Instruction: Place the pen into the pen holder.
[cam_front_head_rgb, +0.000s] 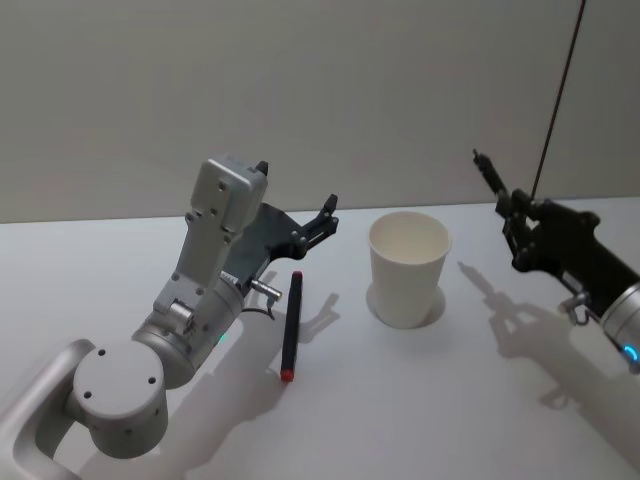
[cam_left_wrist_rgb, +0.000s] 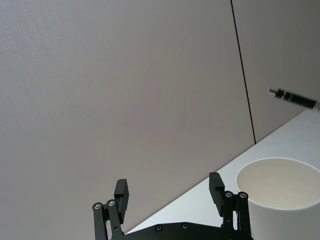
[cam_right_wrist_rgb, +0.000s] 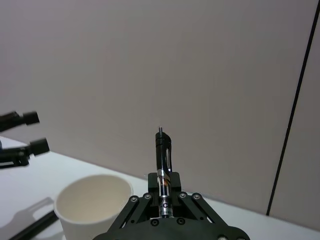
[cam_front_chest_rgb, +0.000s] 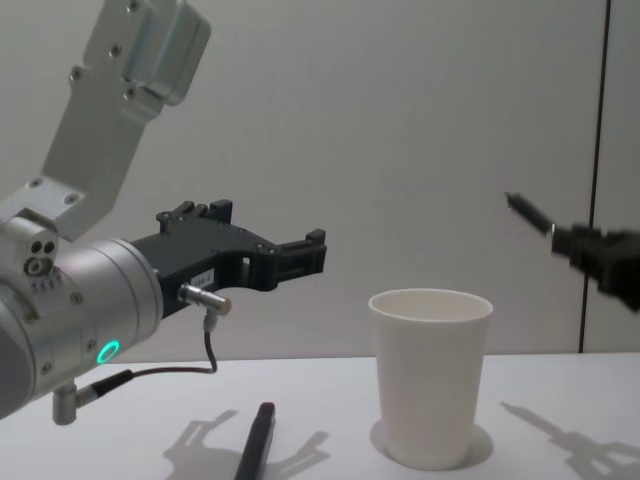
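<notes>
A black pen (cam_right_wrist_rgb: 163, 155) rides in the air, pinched near its lower end by the right claw (cam_right_wrist_rgb: 164, 186), which is clenched on the barrel so that most of the pen's length sticks out beyond the fingers. The pen is off to the robot's right of the pen holder (cam_front_head_rgb: 405, 290) and higher than its rolled rim, not yet above the opening. From the chest view it leans with its free end up and toward the cup. That long free length looks deliberate: it leaves plenty of pen to go into the cup before the fingers reach the rim. To drop it in, the arm will likely need to carry it over the mouth and tip it downward.

The white paper cup stands upright and empty on the tabletop (cam_front_head_rgb: 400, 400), between the two arms.

On the cup's other side a red-tipped pen (cam_front_head_rgb: 291, 325) lies flat on the tabletop, apart from the cup. The left claw (cam_left_wrist_rgb: 169, 186) hangs above the tabletop near it, released and holding nothing, pointing toward the cup, probably keeping clear of the right arm's path.
</notes>
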